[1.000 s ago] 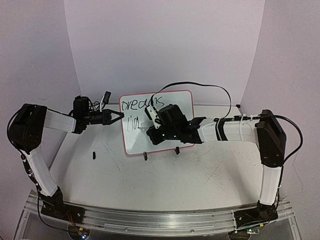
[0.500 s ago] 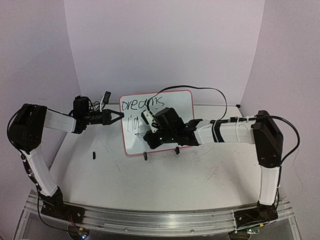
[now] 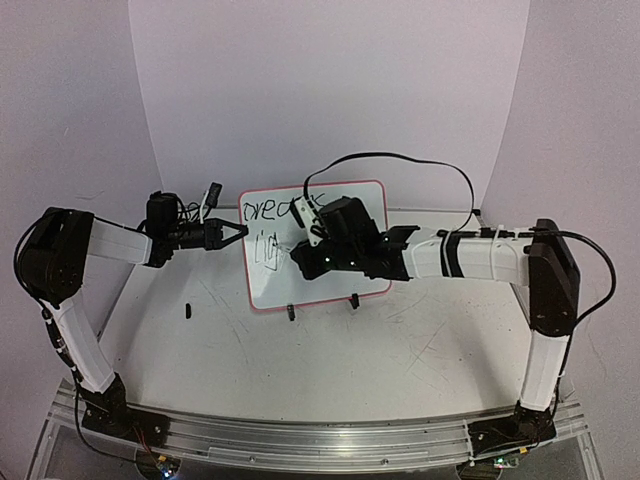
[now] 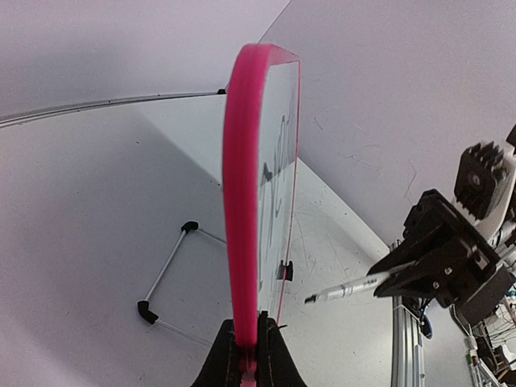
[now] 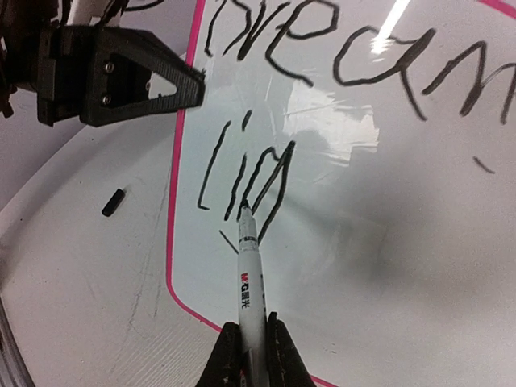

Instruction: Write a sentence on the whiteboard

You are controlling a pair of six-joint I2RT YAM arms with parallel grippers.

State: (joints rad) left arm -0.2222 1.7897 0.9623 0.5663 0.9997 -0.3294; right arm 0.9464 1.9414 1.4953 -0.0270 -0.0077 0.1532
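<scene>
The left tool [image 4: 246,359] clamps the whiteboard [image 4: 240,201]; the right tool [image 5: 250,355], gripping the marker [image 5: 249,278], needs light pressure, its tip apparently touching ahead.

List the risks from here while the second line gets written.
1. The left hand pinches only the pink edge of the whiteboard. Pressure from the marker may swing or tip it.
2. The right hand works just beside the second line and may smear it.
3. The marker's tip sits among the strokes of the second line, so a slip would muddle them.
</scene>
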